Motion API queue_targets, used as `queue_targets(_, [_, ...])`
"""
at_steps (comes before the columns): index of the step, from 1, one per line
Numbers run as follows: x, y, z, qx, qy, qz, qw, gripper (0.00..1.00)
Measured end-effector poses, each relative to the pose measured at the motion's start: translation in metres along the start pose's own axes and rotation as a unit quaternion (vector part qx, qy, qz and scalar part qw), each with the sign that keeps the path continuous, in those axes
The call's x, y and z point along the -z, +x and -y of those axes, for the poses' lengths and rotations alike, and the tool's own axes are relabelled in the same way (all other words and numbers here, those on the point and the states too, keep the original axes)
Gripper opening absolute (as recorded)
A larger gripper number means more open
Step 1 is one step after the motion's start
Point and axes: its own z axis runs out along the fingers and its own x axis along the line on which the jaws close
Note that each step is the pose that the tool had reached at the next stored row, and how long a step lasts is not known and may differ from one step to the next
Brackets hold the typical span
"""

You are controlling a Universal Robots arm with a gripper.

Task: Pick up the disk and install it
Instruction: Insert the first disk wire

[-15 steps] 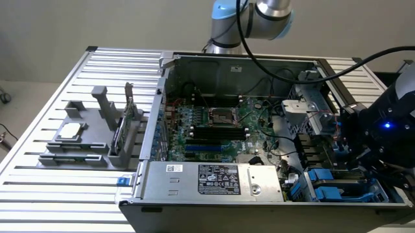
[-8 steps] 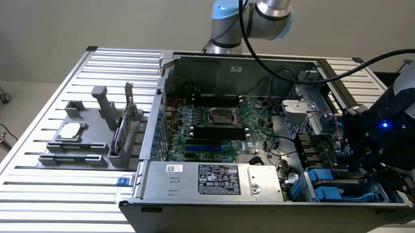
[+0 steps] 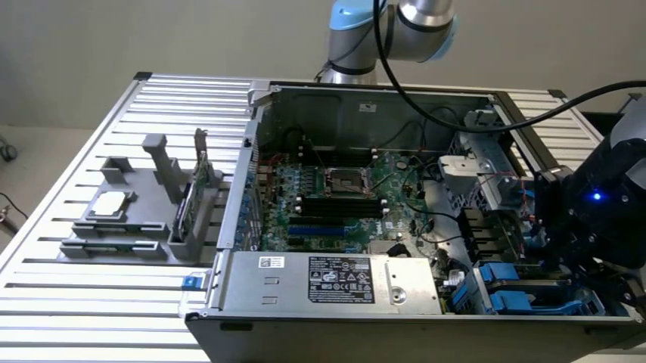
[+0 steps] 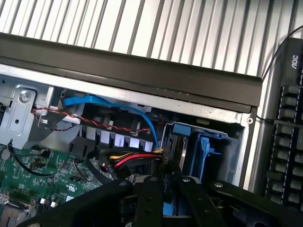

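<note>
In the wrist view my gripper [image 4: 169, 183] reaches down into the drive bay [image 4: 222, 146] at the corner of the open computer case [image 3: 253, 151]. Its two black fingers [image 4: 147, 198] stand close together, shut on the disk [image 4: 169, 208]. The disk stands edge-on, with a strip of its blue carrier frame showing between them. In the exterior view the dark wrist with a blue light [image 3: 595, 198] hangs over the bay at the case's near right corner and hides the disk. Blue carrier parts [image 3: 504, 293] sit in the bay beside it.
A bundle of red, yellow and black wires [image 4: 132, 158] and a blue cable [image 4: 118, 104] run close to the bay. A keyboard [image 4: 289, 142] lies outside the case wall. At the exterior view's left, a grey fixture [image 3: 131, 227] holds a silver chip [image 3: 111, 203] and a green card [image 3: 202, 181].
</note>
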Motion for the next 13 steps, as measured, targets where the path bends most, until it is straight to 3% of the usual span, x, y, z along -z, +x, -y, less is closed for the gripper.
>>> queue_targets(6, [-0.0025,-0.0006,0.0006,-0.007,-0.0007,0.0036,1.0000,0.18])
queue_targets(13, [-0.0039,-0.0012,0.0010,-0.015,-0.0016,0.0054,0.9999,0.18])
